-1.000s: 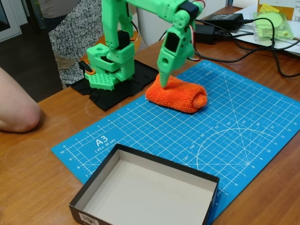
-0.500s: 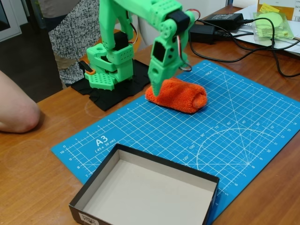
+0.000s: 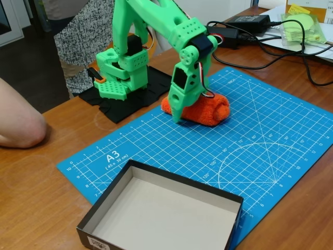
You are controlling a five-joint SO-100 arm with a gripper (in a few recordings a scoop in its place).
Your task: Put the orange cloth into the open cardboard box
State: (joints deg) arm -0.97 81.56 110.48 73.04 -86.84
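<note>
Fluffy orange terry cloth (image 3: 210,110): rough pile, matt. Black-walled cardboard box (image 3: 156,213): matt beige inside. Green plastic arm (image 3: 182,47) smooth; wooden table (image 3: 31,182) w/ slight sheen.

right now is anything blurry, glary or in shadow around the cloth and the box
In the fixed view the light is soft and even, with no hard glare; the orange cloth and the open cardboard box look sharp. The gripper hides the cloth's left end, its fingertips hard to separate, and casts only a faint shadow on the blue cutting mat.
</note>
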